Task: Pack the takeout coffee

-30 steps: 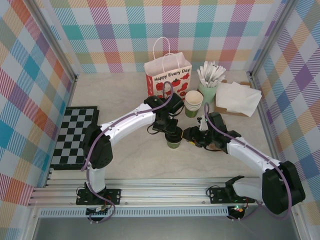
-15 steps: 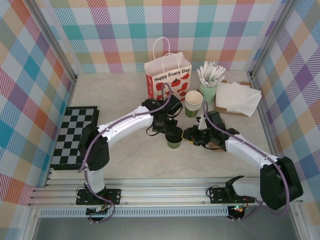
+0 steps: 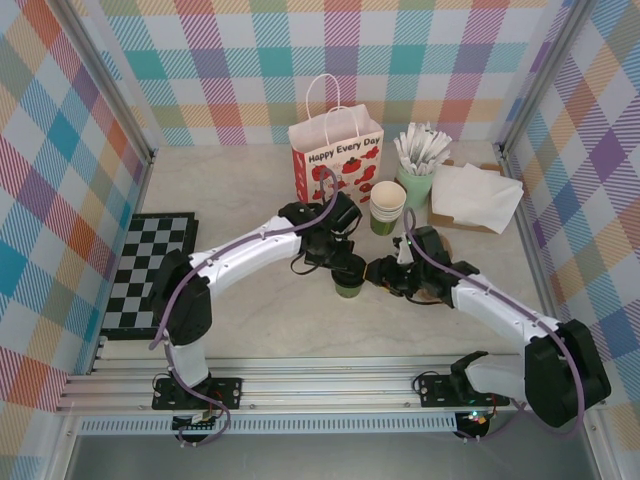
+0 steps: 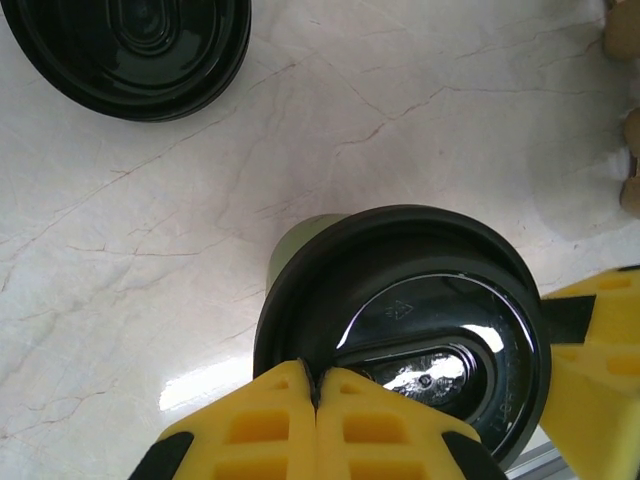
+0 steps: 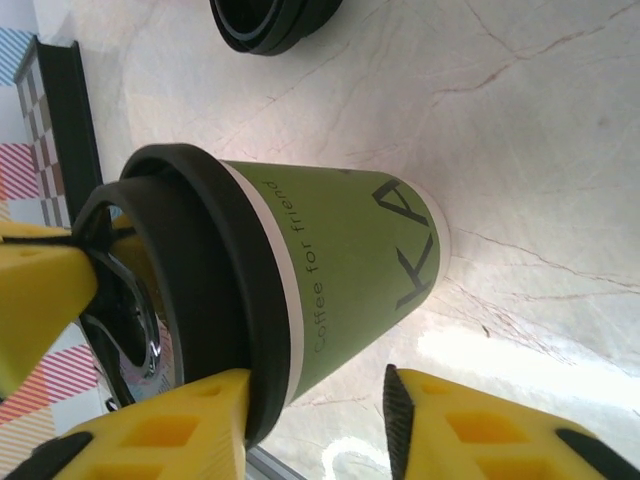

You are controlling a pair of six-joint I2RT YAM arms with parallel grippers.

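Left wrist: we see left gripper (image 4: 317, 385) closed tight, tips on takeout coffee (image 4: 400, 300) lid, right gripper (image 5: 318, 390) jaws part-way apart beside it; off-centre push cld tip it.

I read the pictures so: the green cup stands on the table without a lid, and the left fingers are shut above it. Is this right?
Not quite: the green cup wears its black lid, as the left wrist view shows. The rest holds: it stands on the table, and the left fingers are shut above it.
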